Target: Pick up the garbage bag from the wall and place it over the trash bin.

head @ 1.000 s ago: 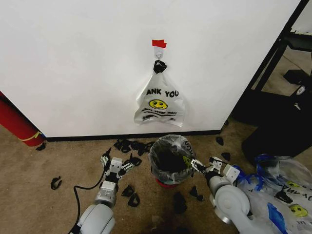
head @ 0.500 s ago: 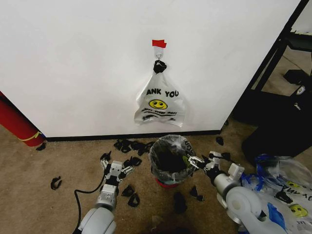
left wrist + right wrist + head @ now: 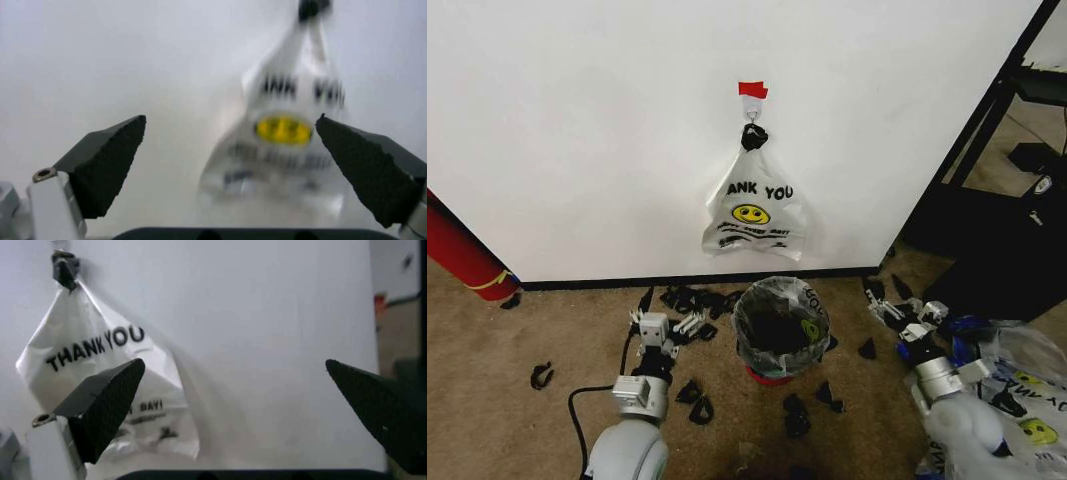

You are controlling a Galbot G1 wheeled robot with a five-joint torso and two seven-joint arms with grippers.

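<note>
Nearest the robot, the left gripper (image 3: 665, 326) is raised above the brown carpet (image 3: 487, 400) to the left of the trash bin, and the right gripper (image 3: 905, 313) is held to the bin's right, near a heap of other printed plastic bags (image 3: 1017, 400) at the carpet's right edge. Both grippers are spread wide with nothing between the pads; in the wrist views the black fingertips (image 3: 107, 160) (image 3: 107, 400) are seen far apart, framing the wall. A black cable (image 3: 592, 395) is trailed across the carpet beside the left arm.

The trash bin (image 3: 777, 325), black with a red base and already lined with a bag, is set on the carpet just before the baseboard, between the two grippers. Small black scraps (image 3: 695, 400) are scattered around it.

Farther back, the garbage bag (image 3: 755, 213) is hung by its knotted handles from the metal hook (image 3: 751, 112) under a red tape strip (image 3: 753, 89) on the wall (image 3: 577, 120), directly above the bin. Open wall is left on both sides. A red cylinder (image 3: 462, 250) is leaned at the wall's left end, and a black rack (image 3: 1007, 180) is stood past its right corner.
</note>
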